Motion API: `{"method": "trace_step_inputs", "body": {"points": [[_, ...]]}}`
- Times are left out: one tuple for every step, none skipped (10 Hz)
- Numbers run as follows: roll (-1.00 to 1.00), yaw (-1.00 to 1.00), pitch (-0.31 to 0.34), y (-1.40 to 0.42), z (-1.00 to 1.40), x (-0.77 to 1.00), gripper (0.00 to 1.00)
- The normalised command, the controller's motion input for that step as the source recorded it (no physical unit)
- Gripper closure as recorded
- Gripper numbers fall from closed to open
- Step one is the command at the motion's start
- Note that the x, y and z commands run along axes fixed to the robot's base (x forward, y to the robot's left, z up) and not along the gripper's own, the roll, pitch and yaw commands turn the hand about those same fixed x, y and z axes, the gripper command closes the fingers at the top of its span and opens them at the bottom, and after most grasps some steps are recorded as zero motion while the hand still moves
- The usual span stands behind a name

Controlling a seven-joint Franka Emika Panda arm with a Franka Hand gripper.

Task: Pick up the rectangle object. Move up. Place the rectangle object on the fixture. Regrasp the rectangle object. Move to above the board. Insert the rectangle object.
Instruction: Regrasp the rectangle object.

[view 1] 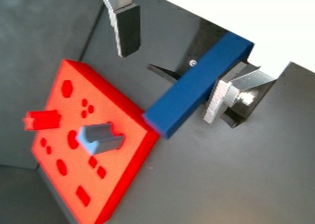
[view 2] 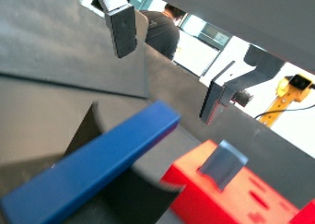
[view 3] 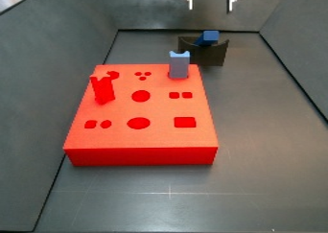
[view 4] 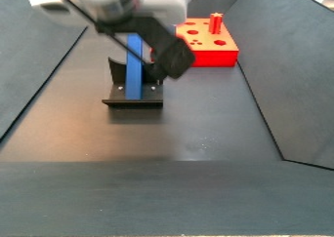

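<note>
Rectangle object sits nearest your wrist lens, resting in the fixture, leaning upright. Your gripper hangs above it, jaws wide apart, holding nothing. Board lies just beside the fixture, grey-blue peg standing on it.
</note>
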Motion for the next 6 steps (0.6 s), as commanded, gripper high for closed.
{"method": "trace_step_inputs", "body": {"points": [[0.05,-0.01,0.078,0.01,0.47,-0.03,0.0],[0.05,-0.02,0.08,0.01,0.27,-0.02,0.0],[1.0,0.03,0.052,-1.0,0.8,0.01,0.0],[1.0,0.03,0.051,-1.0,0.77,0.01,0.0],[1.0,0.03,0.043,-1.0,0.75,-0.02,0.0],[1.0,0.03,0.034,-0.94,0.6,-0.06,0.0]]}}
